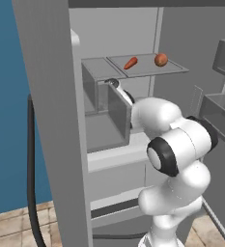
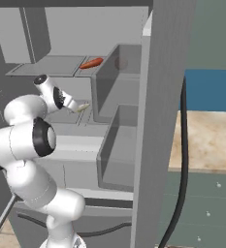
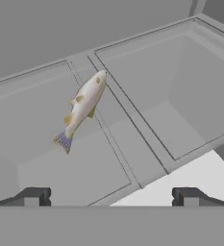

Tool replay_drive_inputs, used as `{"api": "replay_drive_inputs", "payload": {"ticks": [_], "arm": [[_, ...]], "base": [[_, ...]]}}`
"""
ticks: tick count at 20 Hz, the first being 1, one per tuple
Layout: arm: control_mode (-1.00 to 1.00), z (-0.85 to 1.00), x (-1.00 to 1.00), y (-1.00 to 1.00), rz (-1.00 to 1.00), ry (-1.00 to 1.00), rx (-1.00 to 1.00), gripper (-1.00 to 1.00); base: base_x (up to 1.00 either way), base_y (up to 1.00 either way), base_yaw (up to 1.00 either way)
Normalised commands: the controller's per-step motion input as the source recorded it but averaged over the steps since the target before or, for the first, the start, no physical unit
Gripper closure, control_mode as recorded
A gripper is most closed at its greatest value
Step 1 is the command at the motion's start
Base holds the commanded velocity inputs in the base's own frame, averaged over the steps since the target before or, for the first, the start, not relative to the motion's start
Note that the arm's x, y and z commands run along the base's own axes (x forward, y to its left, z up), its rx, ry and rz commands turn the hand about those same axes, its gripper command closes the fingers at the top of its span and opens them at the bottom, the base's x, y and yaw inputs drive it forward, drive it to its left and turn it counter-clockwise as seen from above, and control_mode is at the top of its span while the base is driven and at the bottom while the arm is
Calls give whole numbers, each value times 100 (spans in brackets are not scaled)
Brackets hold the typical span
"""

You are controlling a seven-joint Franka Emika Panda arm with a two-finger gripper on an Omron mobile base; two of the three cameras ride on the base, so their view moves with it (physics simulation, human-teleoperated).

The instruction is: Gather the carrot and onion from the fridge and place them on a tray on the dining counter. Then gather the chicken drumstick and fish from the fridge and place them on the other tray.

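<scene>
Reaching into the open fridge (image 1: 46, 120) with jaws spread wide and nothing between them, gripper (image 3: 111, 196) hovering short of the fish (image 3: 82, 106). Going left to right in the hand view: fish lying on the left shelf panel, tail fin at lower left, head up toward the right, close beside the seam between the panels; then a bare panel; then a shallow empty bin (image 3: 190, 86) at right. Judged slim, light, and probably slick along the scales, with a body that tapers sharply toward the tail, so likely to squirt out if pinched near either end. Best taken across the thickest part of the body, just behind the head, fingers straddling the narrow width rather than the length; would call for rolling the hand to square with the slanted body. From the left base view, carrot (image 1: 130, 63) and onion (image 1: 161, 60) resting side by side, apart, on the upper shelf (image 1: 147, 72), carrot to the left. Chicken drumstick not made out anywhere. Nothing yet carried toward the trays, by the look of the shelves.
</scene>
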Motion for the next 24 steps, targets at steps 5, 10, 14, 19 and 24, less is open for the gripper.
{"api": "replay_drive_inputs", "payload": {"ticks": [5, 10, 14, 19, 24], "arm": [[-100, -20, 43, 7, 0, 2, 0, -100], [-100, -11, 37, 2, 0, 0, 0, -100], [-100, -17, 32, 0, 0, 0, 0, -100], [-100, -20, 34, 0, 0, 0, 0, -100], [-100, -13, 38, 0, 0, 0, 0, -100]], "base": [[0, 0, 0], [0, 0, 0], [0, 0, 0], [0, 0, 0], [0, 0, 0]]}}
